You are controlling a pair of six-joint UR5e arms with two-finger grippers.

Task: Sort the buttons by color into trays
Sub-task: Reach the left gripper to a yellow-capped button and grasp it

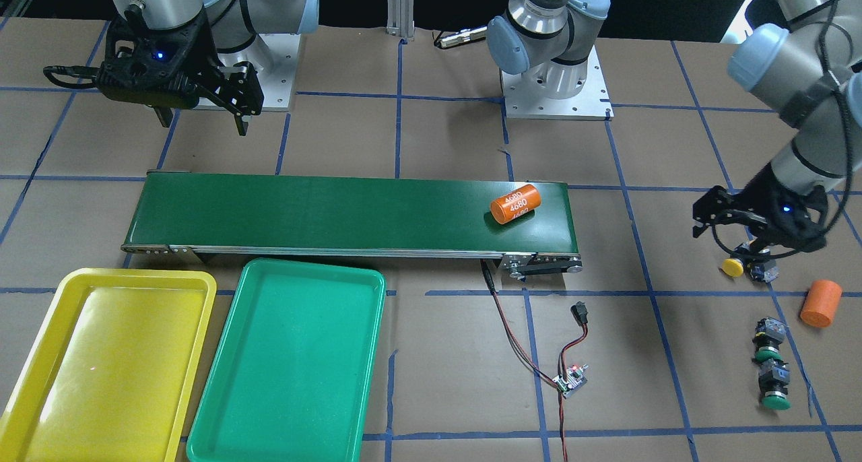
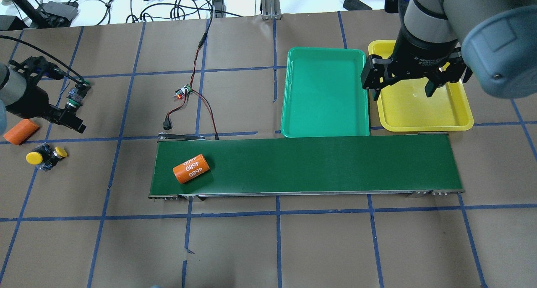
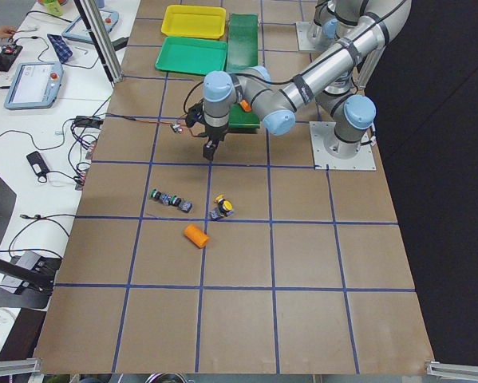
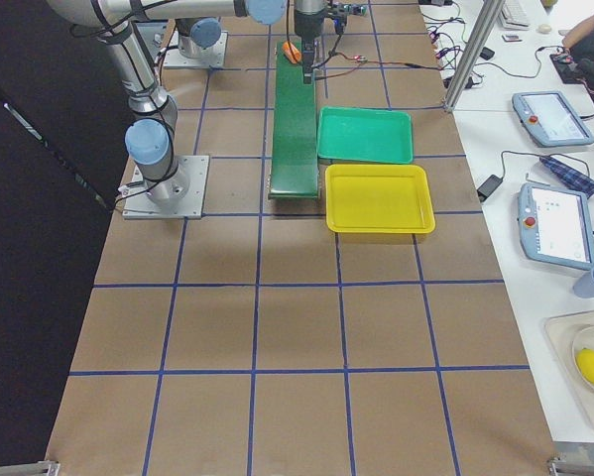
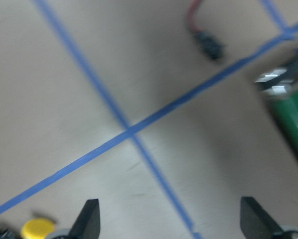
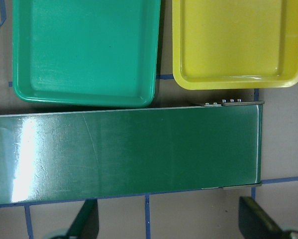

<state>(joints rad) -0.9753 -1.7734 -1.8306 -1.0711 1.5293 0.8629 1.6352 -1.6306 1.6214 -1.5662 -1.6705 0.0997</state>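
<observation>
Currently, left gripper (image 5: 169, 211) is hovering wide open and empty, a yellow button (image 5: 38, 228) lying on the table (image 5: 64, 99) at 8 o'clock in its wrist view; probably needing centring over the block body before descending, yellow tray (image 2: 423, 127) sitting empty.

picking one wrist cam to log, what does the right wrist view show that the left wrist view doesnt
Only the right wrist view: the green tray and yellow tray. Only the left wrist view: a yellow button at the bottom edge and a black plug on a red wire. Both: the belt, blue tape, and an open gripper each, right gripper and left gripper.
</observation>
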